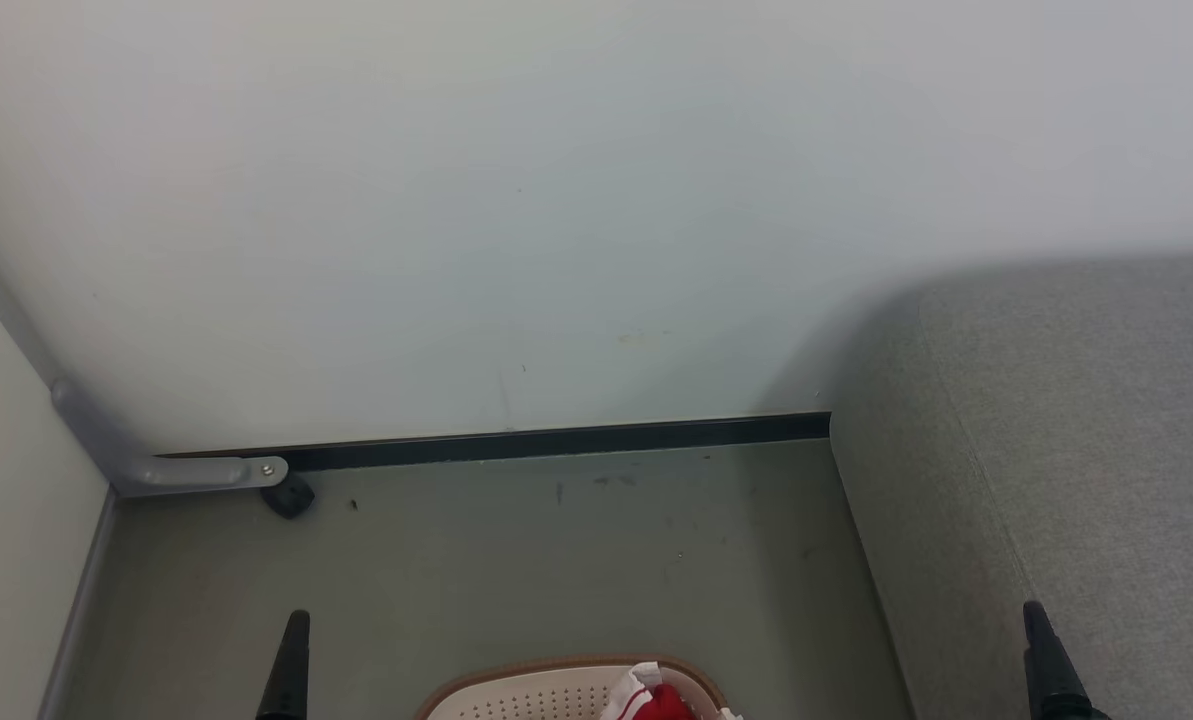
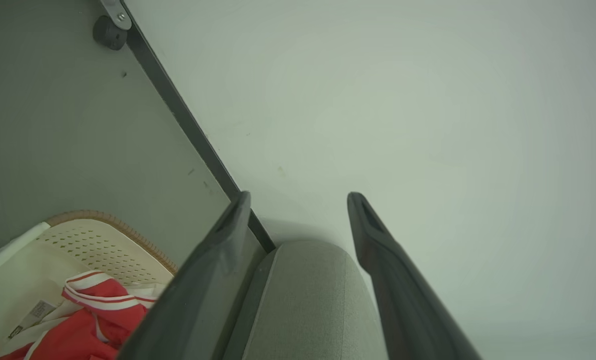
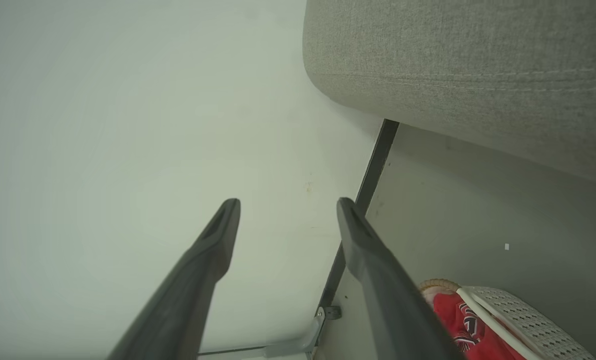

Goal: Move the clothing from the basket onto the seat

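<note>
Far left: grey metal bracket (image 1: 171, 470) at the foot of the wall (image 1: 556, 200), black stopper (image 1: 289, 495) just beside it on the floor (image 1: 556, 560). Left end effector (image 2: 300, 196): fingers spread, released, nothing between them; seen left of the basket in the head view. Basket (image 1: 536, 697): cream, brown-rimmed, on the floor at lower middle. Clothing (image 1: 661, 703): red with white trim, lying inside the basket. Seat (image 1: 1086, 430): grey fabric, right of the basket. Right end effector (image 3: 289, 202): released, empty, seen against the seat.
</note>
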Motion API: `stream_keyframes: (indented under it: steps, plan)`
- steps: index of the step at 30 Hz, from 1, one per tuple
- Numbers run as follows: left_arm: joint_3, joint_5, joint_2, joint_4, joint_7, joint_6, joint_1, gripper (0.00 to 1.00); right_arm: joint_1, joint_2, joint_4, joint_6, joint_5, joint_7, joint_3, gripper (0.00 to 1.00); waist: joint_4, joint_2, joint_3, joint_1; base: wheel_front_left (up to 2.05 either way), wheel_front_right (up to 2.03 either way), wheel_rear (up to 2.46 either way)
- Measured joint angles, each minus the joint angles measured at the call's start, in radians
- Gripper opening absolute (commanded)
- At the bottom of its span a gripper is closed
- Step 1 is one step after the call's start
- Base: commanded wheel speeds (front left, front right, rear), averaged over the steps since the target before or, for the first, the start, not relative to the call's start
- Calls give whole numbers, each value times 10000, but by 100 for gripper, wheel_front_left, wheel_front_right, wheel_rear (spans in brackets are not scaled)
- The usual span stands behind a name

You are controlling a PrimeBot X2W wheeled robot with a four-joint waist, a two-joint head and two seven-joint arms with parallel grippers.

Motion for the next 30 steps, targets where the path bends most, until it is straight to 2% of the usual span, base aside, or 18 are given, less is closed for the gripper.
stream_keyframes:
  steps: [13,30]
  plan:
    - [-591,2366,184,-224,-445,339,-19,100,-223,-437,-50,-357,-2382,-437,928,100,13,0,39,0,0,0,0]
    - [-1323,5375,347,-443,-1049,805,-58,100,-589,-949,102,-541,-5173,-1060,2243,100,23,0,69,0,0,0,0]
